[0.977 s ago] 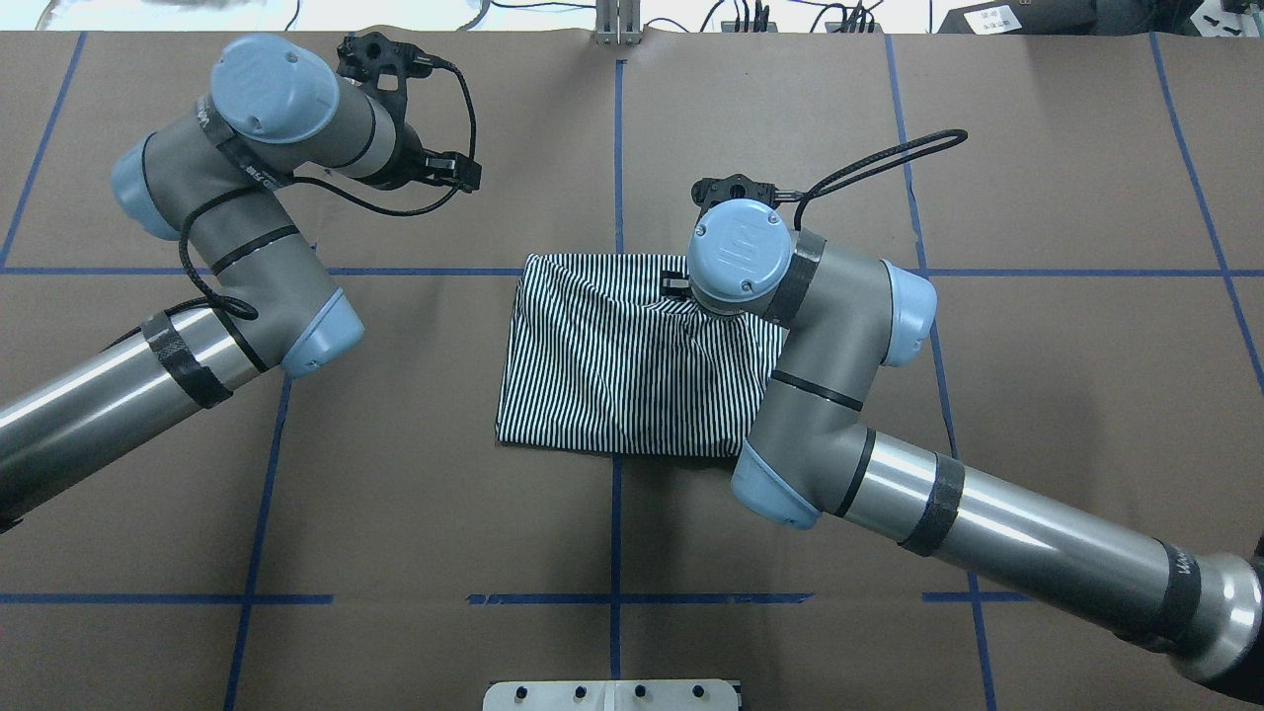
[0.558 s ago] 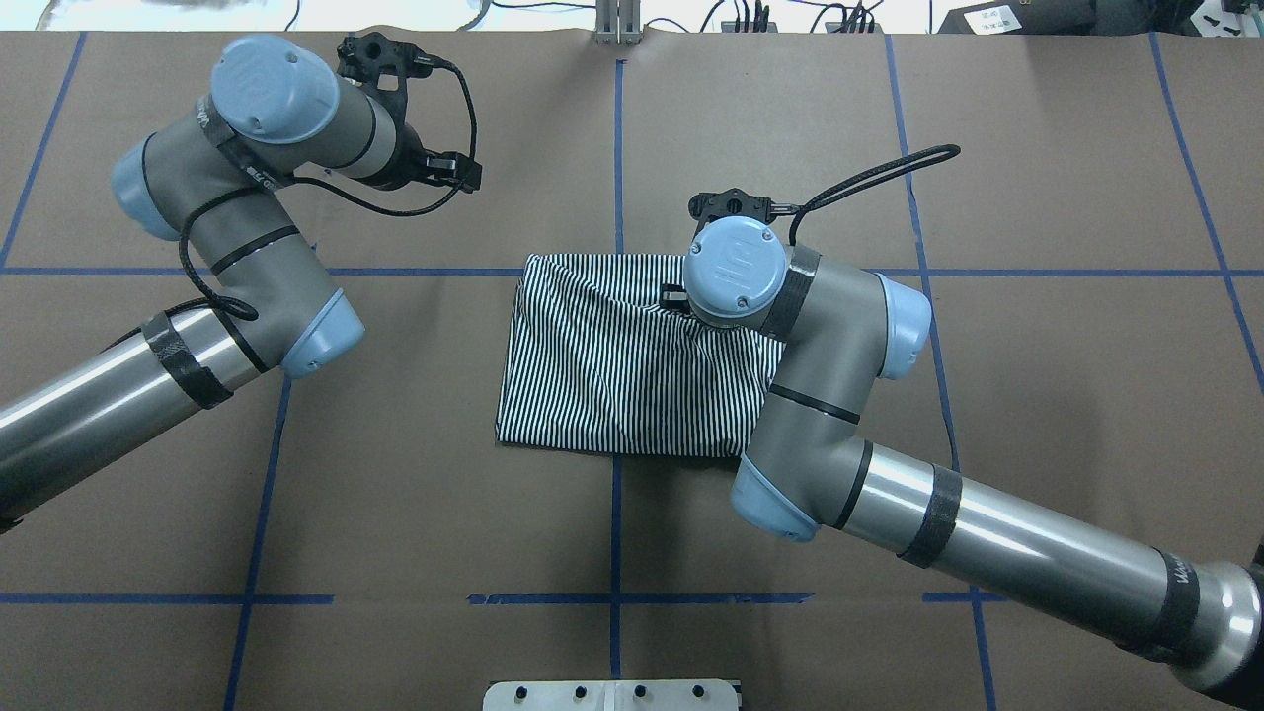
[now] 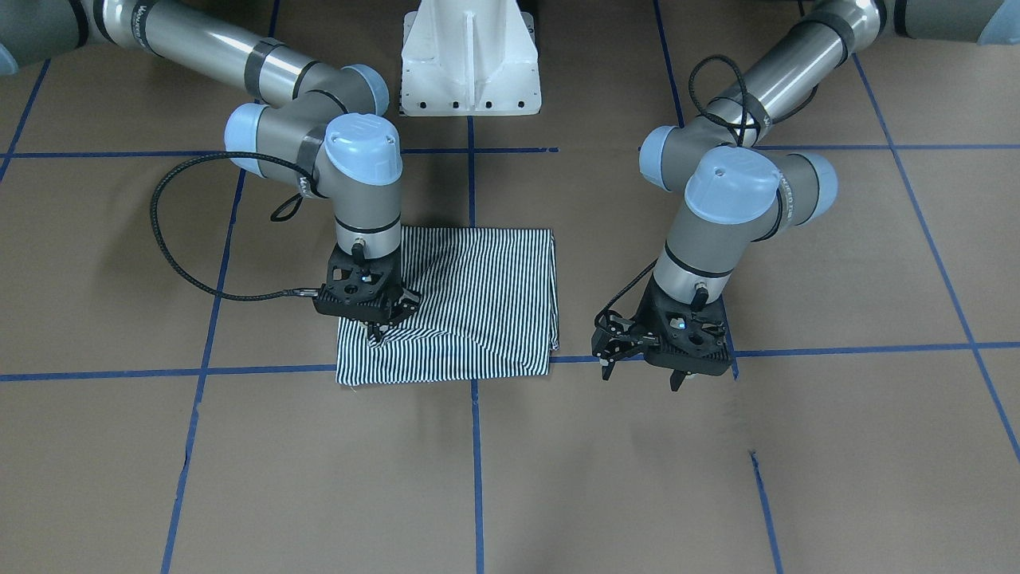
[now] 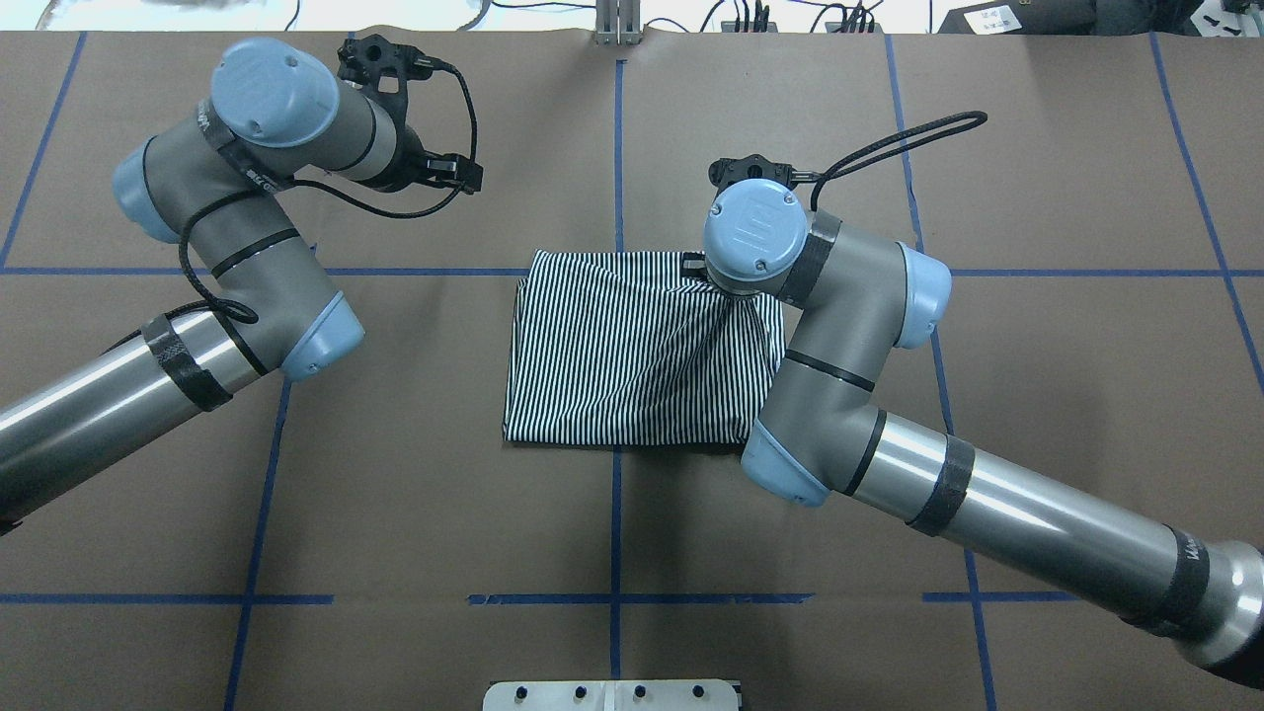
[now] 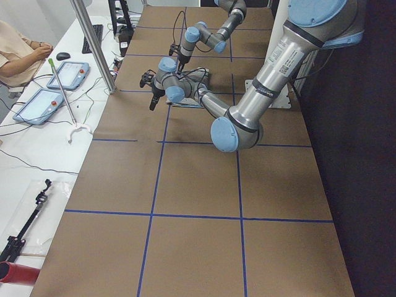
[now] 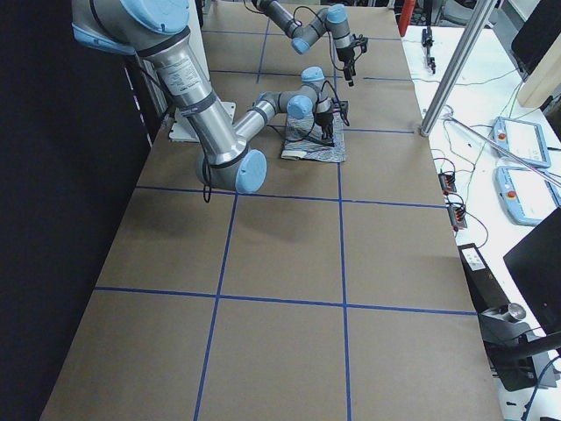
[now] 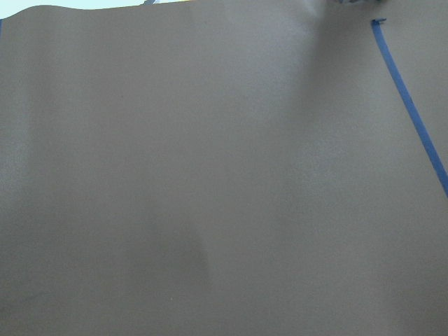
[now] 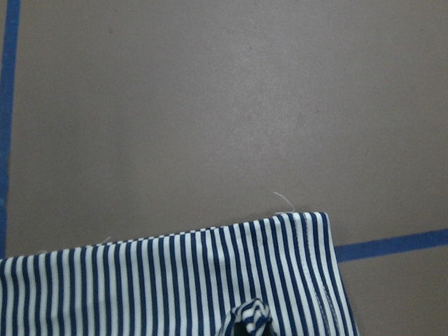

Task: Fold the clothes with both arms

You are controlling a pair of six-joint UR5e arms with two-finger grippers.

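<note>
The navy-and-white striped shirt [image 4: 632, 355] lies folded into a rough rectangle at the table's middle; it also shows in the front view [image 3: 478, 295]. Its collar and placket are hidden. My right gripper [image 3: 374, 328] points down at a tilt near the shirt's far right corner and is shut on a small pinch of fabric. That bunch shows at the bottom of the right wrist view [image 8: 248, 318]. Creases run from it across the cloth. My left gripper [image 3: 641, 375] is open and empty. It hangs above bare table, well to the left of the shirt and clear of it.
The white pedestal base [image 3: 470, 72] stands at the near middle edge. Blue tape lines [image 4: 617, 148] grid the brown table. Cables and a metal post [image 4: 617, 20] line the far edge. An operator [image 5: 18, 55] sits at the side bench beyond it.
My right gripper dipped slightly inward, then moved away and to the right with the pinched fabric. This drew the shirt's far edge straighter and shifted the shirt a little right. The left arm barely moved.
</note>
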